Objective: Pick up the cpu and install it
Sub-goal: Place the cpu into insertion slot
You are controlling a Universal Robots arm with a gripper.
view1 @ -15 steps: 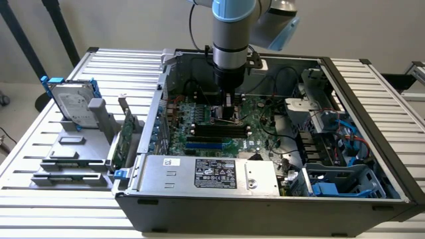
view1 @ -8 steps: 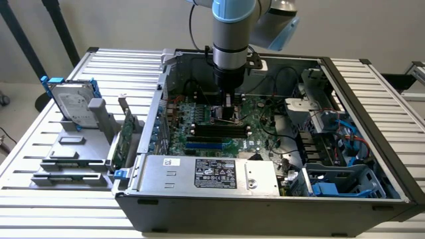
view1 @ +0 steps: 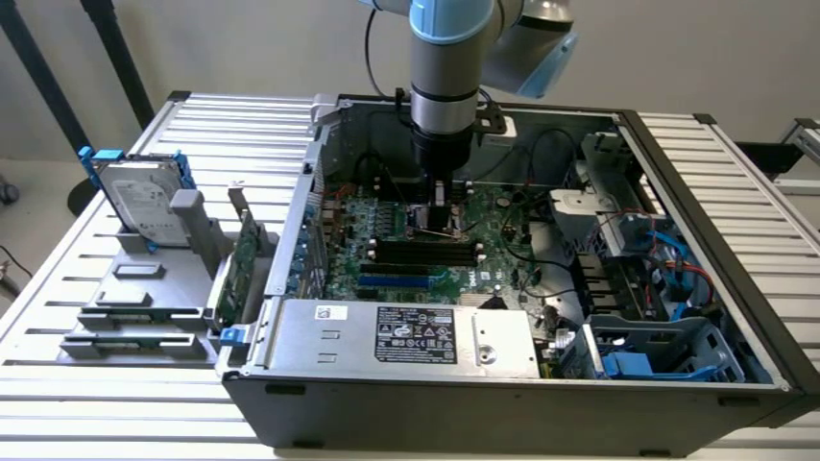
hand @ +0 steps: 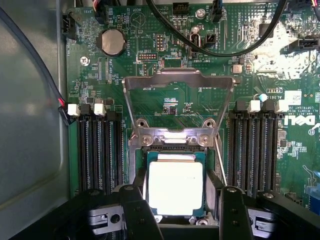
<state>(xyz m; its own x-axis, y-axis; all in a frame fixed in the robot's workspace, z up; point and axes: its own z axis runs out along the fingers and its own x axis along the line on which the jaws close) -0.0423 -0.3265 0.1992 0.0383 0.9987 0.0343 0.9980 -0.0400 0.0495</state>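
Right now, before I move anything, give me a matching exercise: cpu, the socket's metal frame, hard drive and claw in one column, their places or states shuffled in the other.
1. cpu
2. metal frame
3. hard drive
4. claw

a. upright in the grey rack, outside the case
b. fingers apart, straddling the chip
c. lying flat in the socket
d. swung open, off the socket

Pairs: 1-c, 2-d, 3-a, 4-b

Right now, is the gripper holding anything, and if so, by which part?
It cannot be told. The cpu lies in the motherboard socket, right under the gripper, but no grip is clear.
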